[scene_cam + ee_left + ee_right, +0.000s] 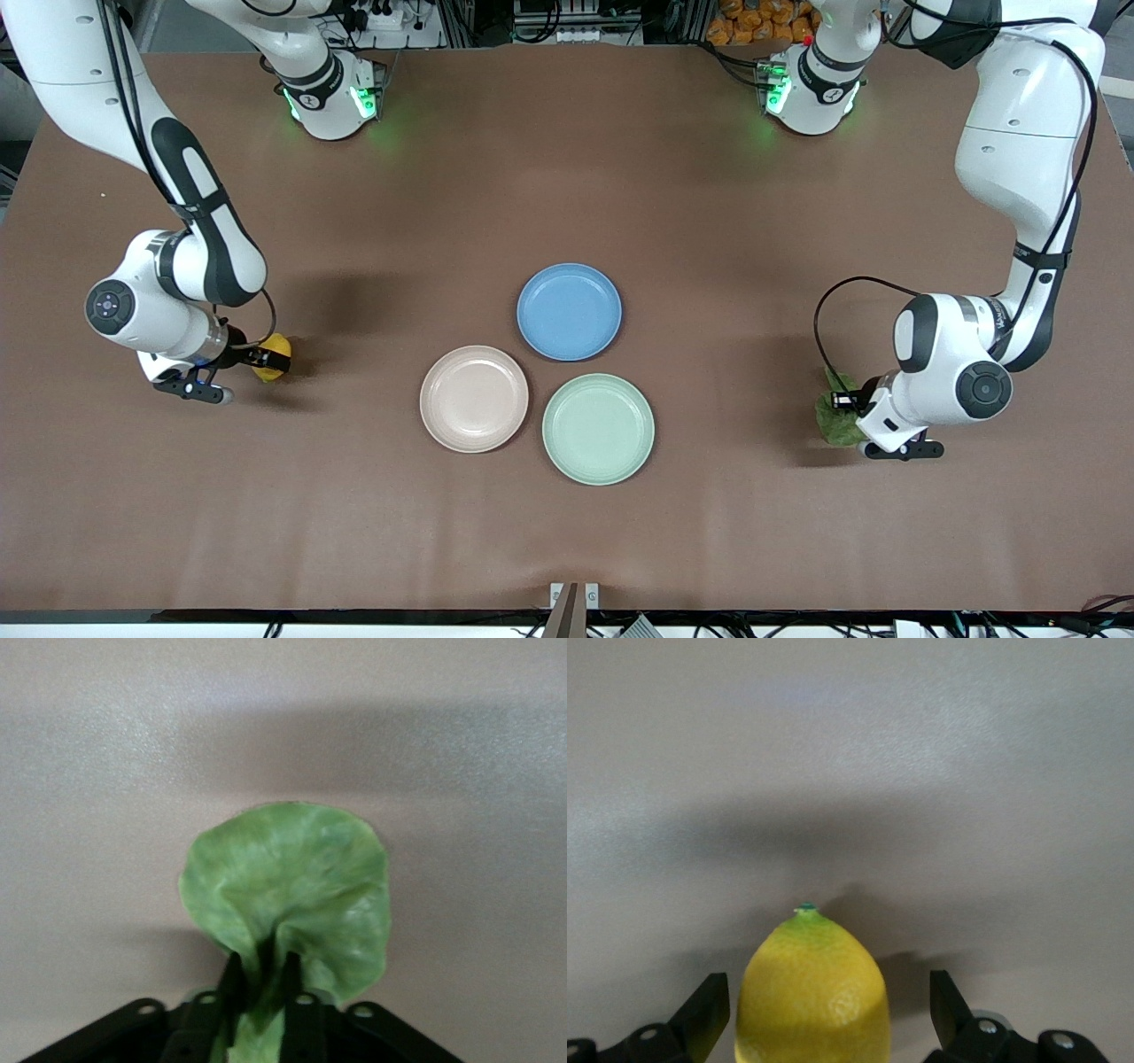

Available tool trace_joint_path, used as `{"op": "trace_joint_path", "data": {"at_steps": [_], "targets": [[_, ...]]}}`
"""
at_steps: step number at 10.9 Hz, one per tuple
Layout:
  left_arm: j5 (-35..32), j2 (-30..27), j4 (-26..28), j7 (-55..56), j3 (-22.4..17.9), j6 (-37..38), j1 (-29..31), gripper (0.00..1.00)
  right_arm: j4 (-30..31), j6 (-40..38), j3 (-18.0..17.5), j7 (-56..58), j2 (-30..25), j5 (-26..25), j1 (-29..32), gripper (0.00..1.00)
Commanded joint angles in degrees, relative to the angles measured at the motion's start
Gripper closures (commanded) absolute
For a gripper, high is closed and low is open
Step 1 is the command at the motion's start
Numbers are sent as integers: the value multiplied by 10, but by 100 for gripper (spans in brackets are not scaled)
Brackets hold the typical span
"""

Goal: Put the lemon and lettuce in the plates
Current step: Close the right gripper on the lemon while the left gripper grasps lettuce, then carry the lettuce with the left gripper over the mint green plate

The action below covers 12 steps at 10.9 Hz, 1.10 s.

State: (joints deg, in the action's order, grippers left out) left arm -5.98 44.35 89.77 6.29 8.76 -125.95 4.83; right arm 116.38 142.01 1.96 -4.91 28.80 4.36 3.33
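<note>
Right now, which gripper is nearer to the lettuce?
Left. The left gripper is down at the lettuce, pinching its edge, at the left arm's end of the table. The right gripper is at the right arm's end, open around the lemon.

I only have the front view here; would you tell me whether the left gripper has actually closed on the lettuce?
Observer: Yes. In the left wrist view the left gripper pinches a fold of the lettuce.
Operator: Thank you. And is the right gripper gripping the lemon?
Observer: Not yet. The right gripper is open, its fingers standing apart from the lemon on both sides.
Operator: Which way does the lemon's tip point?
Observer: Away from the right wrist camera; the tip is green.
</note>
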Motion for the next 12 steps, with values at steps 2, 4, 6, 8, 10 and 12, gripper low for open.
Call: {"op": "trace_joint_path", "data": {"at_steps": [2, 4, 6, 8, 10, 12], "targets": [[-37, -2, -6, 14, -1, -2, -14, 100, 8, 19, -13, -34, 4, 8, -1, 0], [-48, -23, -7, 14, 1, 9, -25, 100, 13, 32, -14, -34, 9, 8, -1, 0], [-48, -48, -10, 28, -1, 39, -57, 100, 17, 37, -14, -34, 9, 8, -1, 0], [-43, -78, -11, 29, 6, 56, -79, 100, 25, 45, -14, -34, 10, 8, 3, 0], [-37, -105, -11, 29, 8, 76, -123, 100, 26, 45, -14, -33, 9, 7, 5, 7], [-34, -117, -12, 29, 23, 77, -146, 100, 25, 43, -17, -33, 10, 7, 7, 31]]}}
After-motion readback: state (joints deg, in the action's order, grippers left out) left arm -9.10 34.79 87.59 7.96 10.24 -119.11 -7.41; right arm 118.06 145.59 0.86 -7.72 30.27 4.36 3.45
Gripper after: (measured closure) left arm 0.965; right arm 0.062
